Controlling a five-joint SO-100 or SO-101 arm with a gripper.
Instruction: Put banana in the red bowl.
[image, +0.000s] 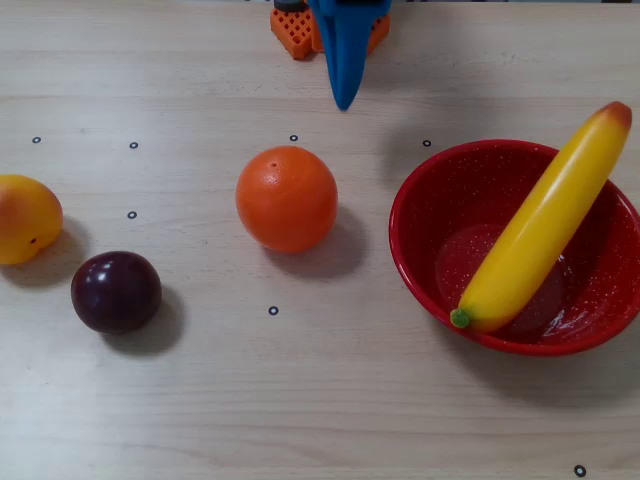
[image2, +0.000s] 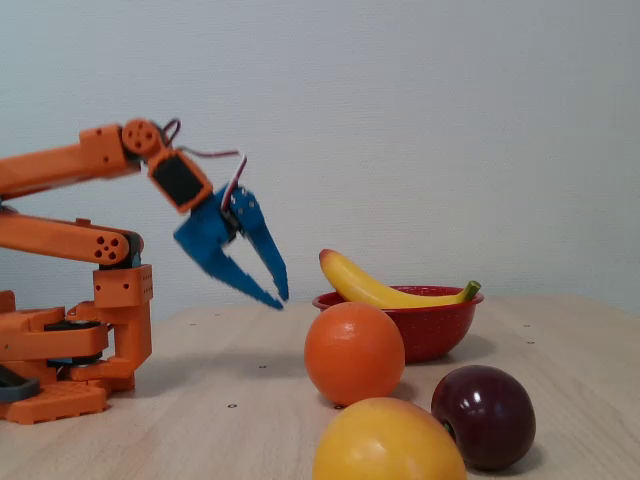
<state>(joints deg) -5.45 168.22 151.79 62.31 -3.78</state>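
Tabletop: banana (image: 545, 220) in red bowl (image: 440, 190), seemingly well apart from tool (image2: 278, 300).

Robot test bench, likely a lab: pale wood table (image: 300, 400) with small ring markers (image: 273, 311), bare wall (image2: 450, 120).
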